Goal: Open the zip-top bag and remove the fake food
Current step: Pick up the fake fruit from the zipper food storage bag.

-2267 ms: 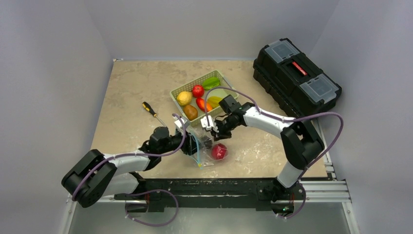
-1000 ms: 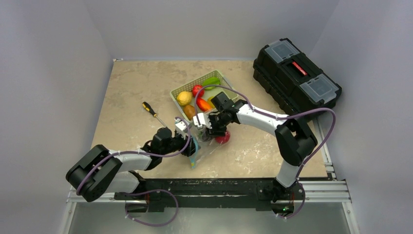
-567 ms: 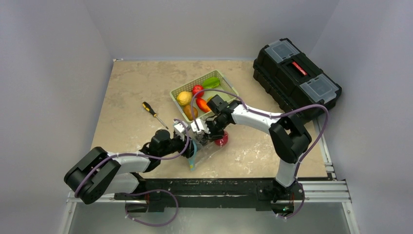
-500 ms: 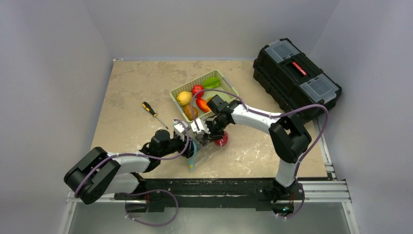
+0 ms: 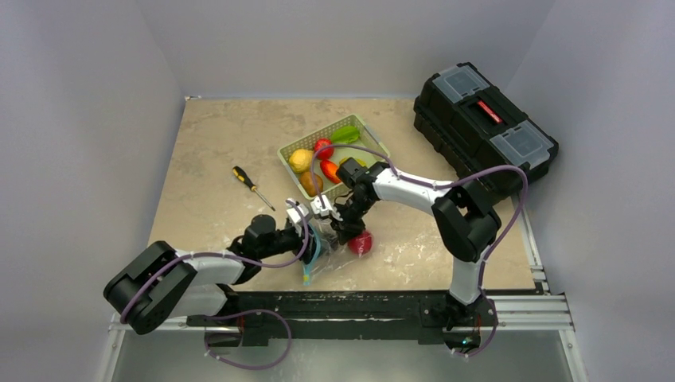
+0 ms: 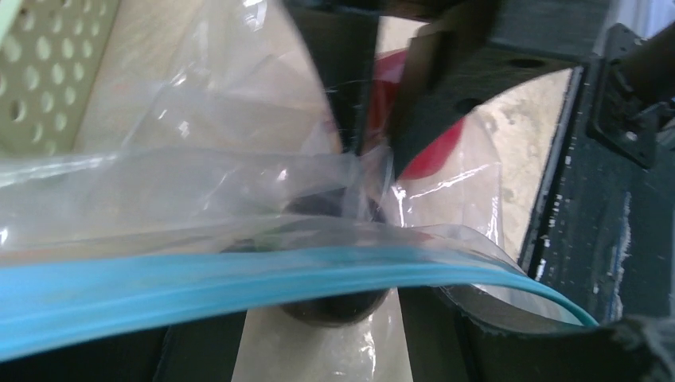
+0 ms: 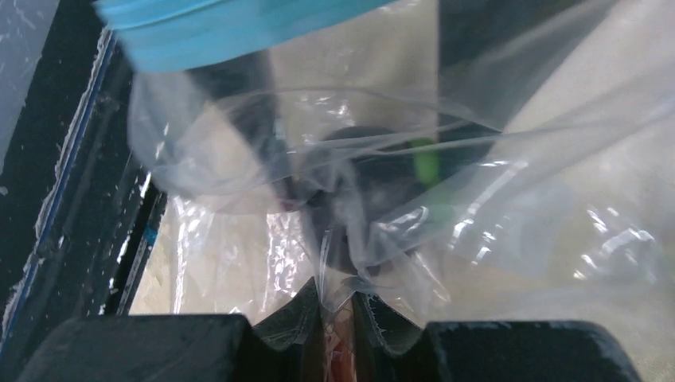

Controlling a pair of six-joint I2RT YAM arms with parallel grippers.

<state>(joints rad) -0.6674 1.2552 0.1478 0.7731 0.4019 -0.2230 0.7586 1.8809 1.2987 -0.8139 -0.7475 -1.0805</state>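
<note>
The zip-top bag [image 5: 325, 253] lies crumpled on the table's near middle, its light-blue zipper strip [image 5: 306, 259] toward the left arm. My right gripper [image 5: 341, 225] is over the bag. In the right wrist view the right gripper [image 7: 338, 299] is nearly shut on a fold of clear plastic. A dark piece of fake food [image 7: 358, 199] with a green bit sits inside the bag. A red piece [image 5: 360, 243] rests at the bag's right end. My left gripper [image 6: 318, 338] stands open, and the blue strip [image 6: 239, 278] runs across its fingers.
A green basket [image 5: 374, 145] behind the bag holds yellow [image 5: 301, 160], red [image 5: 323, 148] and green [image 5: 345, 133] fake food. A yellow-and-black screwdriver [image 5: 251, 185] lies to the left. A black toolbox [image 5: 485, 127] sits at the back right.
My right gripper has moved nearer and opened a little at the bag's plastic. The bag and the red piece have shifted toward the near edge. The left jaws have widened a little.
</note>
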